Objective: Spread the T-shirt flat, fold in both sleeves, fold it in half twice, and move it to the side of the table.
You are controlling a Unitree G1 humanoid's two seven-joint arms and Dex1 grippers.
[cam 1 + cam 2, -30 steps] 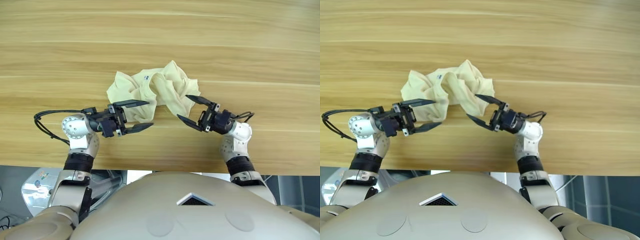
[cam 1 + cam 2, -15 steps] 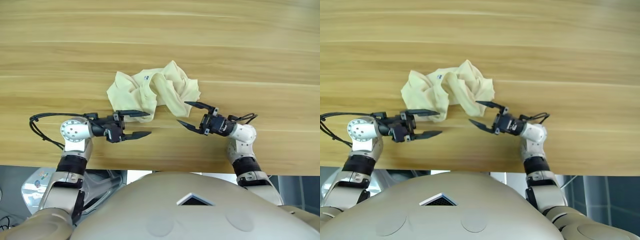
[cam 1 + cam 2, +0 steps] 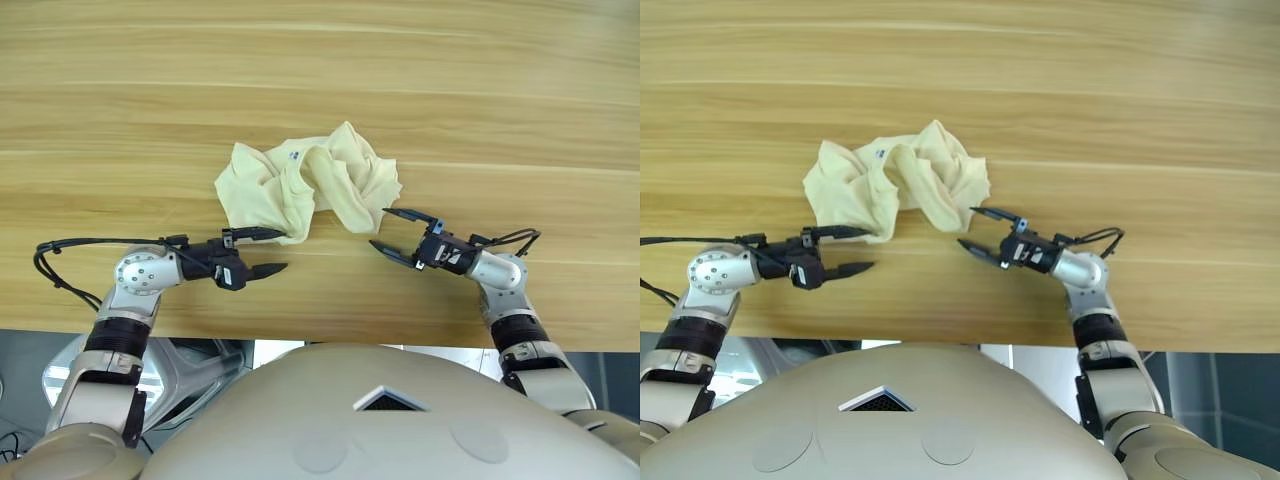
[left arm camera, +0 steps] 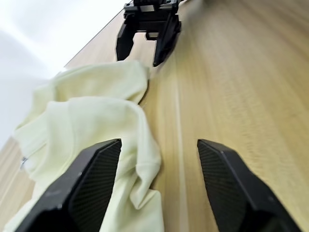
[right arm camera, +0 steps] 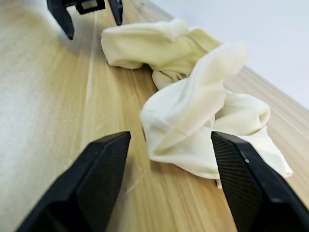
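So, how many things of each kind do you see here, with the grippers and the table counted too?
T-shirt: 1
Grippers: 2, left gripper and right gripper, both open
Table: 1
Total: 4

The left arm [image 3: 135,290] and right arm [image 3: 500,290] stood bent over the near edge of the table [image 3: 500,100], forearms turned inward. The left gripper [image 3: 285,249] sat left of the middle, close to that edge, its two black fingers spread apart and pointing right. The right gripper [image 3: 378,227] sat right of the middle, fingers likewise parted, pointing left. The two grippers faced each other, well apart.
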